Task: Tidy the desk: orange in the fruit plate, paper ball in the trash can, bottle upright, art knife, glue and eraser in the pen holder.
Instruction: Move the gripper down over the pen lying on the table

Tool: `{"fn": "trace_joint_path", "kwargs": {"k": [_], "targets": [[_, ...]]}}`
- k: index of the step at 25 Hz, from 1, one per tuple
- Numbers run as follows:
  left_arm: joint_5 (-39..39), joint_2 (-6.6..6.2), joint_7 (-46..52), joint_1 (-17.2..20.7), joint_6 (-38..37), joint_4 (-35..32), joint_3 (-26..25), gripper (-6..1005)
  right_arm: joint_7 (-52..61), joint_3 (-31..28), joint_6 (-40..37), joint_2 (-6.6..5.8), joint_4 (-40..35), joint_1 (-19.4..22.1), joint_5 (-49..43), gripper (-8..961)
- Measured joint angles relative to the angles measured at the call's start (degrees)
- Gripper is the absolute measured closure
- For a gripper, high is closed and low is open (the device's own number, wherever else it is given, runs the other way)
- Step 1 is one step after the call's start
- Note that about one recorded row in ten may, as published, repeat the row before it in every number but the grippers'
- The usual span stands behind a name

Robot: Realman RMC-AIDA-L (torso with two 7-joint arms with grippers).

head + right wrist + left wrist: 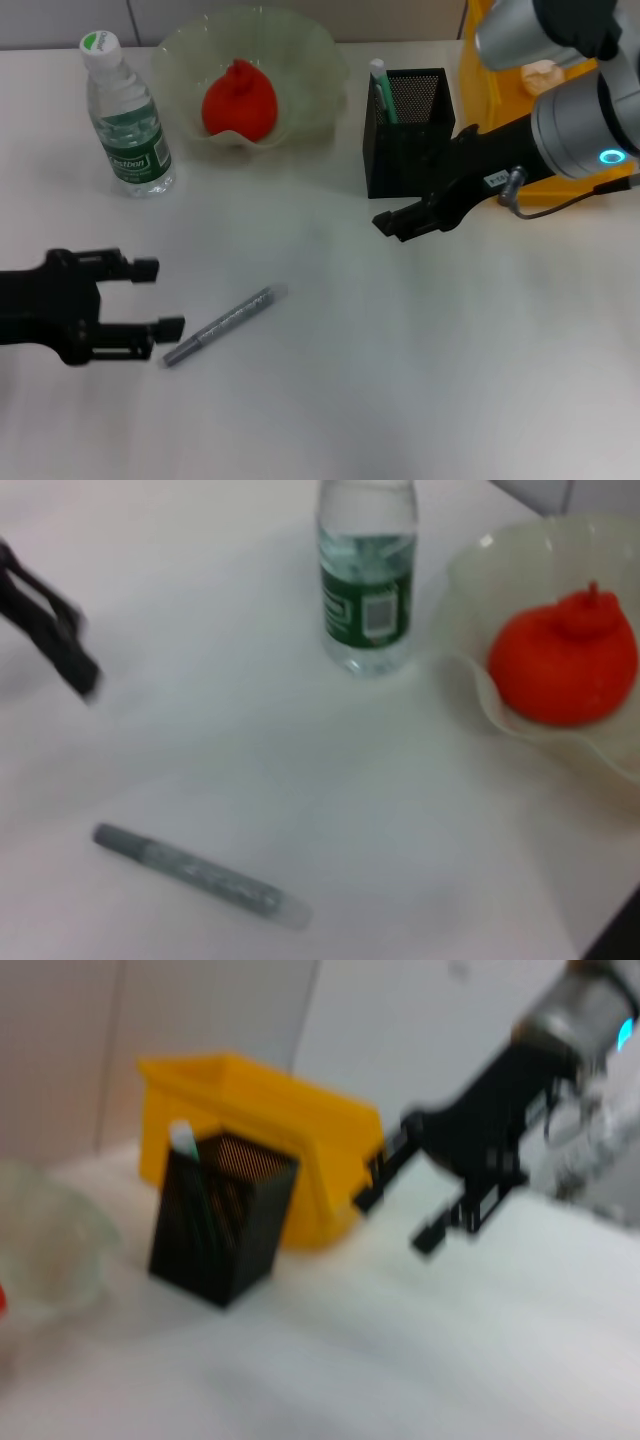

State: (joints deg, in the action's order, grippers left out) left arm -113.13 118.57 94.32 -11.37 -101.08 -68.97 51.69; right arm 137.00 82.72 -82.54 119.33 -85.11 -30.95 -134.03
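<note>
Though the trash can (478, 70) is half hidden behind the right arm, its yellow wall shows at the far right of the desk, and something pale lies inside it, too blocked to name. The pen holder (405, 140) stands just beside it, the art knife (384, 92) poking up from one corner with only its mint top in sight; what else sits in the mesh cup cannot be made out. The right gripper (395, 222) hovers low in front of the holder, and its fingers are too dark and foreshortened to judge — the left wrist view shows them only as a blur.

The left gripper (150, 296) is at the near left, fingers spread wide and holding nothing, its lower fingertip just beside the grey end of the glue (224, 325), which lies flat and slanted on the desk (420, 380).

The bottle (125, 118) stands upright at the far left; its green label carries white lettering too small to read, plus a barcode patch. Next to it the orange (239, 100) rests in the fruit plate (310, 60).

The desk is plain white, with a pale panelled wall behind.
</note>
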Motion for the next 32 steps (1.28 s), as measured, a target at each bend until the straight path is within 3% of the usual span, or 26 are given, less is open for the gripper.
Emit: {"fn": "trace_joint_path", "kwargs": {"k": [8, 13, 17, 21, 23, 25, 32], "targets": [[-9.97, 0.07, 8.93, -2.05, 4.52, -7.21, 7.07, 199, 0.03, -0.18, 0.15, 0.10, 0.25, 0.76, 0.63, 270], [-18.87, 0.10, 22.03, -2.45, 11.63, -14.62, 19.21, 199, 0.19, -0.15, 0.00, 0.15, 0.07, 1.31, 0.67, 270], [-25.15, 0.07, 31.98, -3.89, 11.70, -19.45, 27.69, 199, 0.02, -0.15, -0.33, 0.07, -0.01, 1.65, 0.70, 269], [-29.92, 0.07, 38.50, -5.84, 10.91, -20.68, 32.79, 198, -2.95, -0.18, -0.68, 0.02, -0.20, 2.54, 0.99, 269], [-29.92, 0.07, 38.50, -5.84, 10.91, -20.68, 32.79, 198, -5.69, -0.19, -0.78, 0.05, -0.36, 3.48, 2.04, 269], [-33.01, 0.14, 44.35, -8.36, 10.30, -20.62, 37.22, 198, -8.82, -0.19, -0.89, 0.03, -0.45, 4.60, 3.80, 269], [-33.78, 0.35, 51.31, -12.03, 9.83, -19.76, 41.80, 199, -13.77, -3.30, -1.80, -0.08, -0.32, 6.96, 5.87, 269]]}}
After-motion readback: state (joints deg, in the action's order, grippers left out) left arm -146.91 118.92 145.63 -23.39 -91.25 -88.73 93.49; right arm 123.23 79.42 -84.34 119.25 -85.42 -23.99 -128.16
